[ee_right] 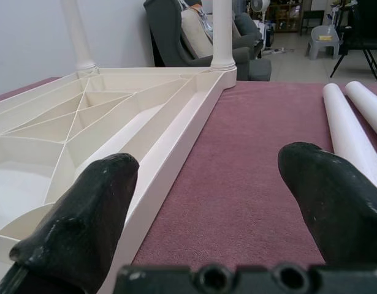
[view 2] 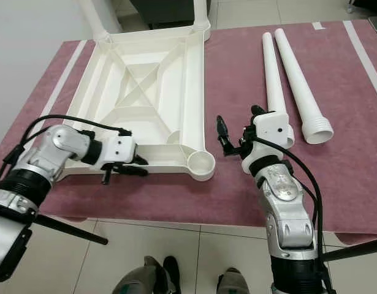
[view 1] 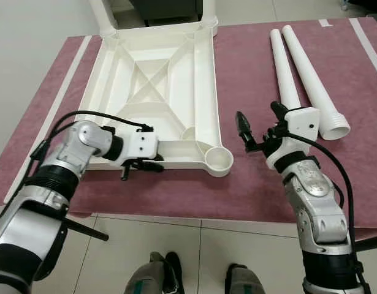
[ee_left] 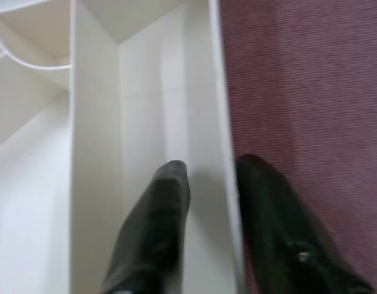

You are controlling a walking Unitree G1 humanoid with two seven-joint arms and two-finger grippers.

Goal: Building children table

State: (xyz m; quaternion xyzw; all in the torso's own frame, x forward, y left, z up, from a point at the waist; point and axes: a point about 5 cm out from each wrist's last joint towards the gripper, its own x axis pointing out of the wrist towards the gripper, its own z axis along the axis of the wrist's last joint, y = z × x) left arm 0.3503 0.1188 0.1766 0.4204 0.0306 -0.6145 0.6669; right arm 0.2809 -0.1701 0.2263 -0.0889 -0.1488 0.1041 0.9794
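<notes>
On mat (view 1: 249, 184): tabletop (view 1: 154, 92) upside down, loose legs (view 1: 301, 76) pointing away

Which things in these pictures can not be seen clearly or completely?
- The two fitted legs at the far corners of the tabletop: cut off by the top edge in the eye views.
- Whether the left gripper presses on the tabletop's near wall: its fingers straddle the wall, but the left wrist view is blurred.
- The near left corner socket: hidden by the left arm.
- The room behind: too small in the right wrist view.
</notes>
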